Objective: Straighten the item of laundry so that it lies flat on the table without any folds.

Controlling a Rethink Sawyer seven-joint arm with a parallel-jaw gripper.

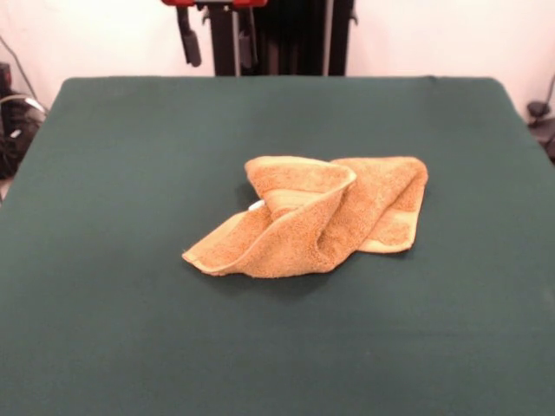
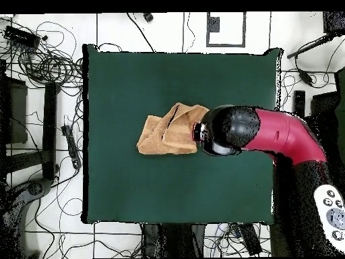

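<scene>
Towel [image 1: 316, 217] lies crumpled and folded over itself near the middle of the table [image 1: 130, 303]. Gripper [image 1: 217, 39] hangs high above the towel's edge; finger state cannot be told.

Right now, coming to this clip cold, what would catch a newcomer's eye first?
The golden-tan towel stands out at once: it lies crumpled and folded over itself near the middle of the dark green table, far from flat. From overhead, the red and black arm reaches in over the table, its rounded black end above the towel's edge. In the front view only the gripper tips show at the top edge, high above the cloth.
</scene>
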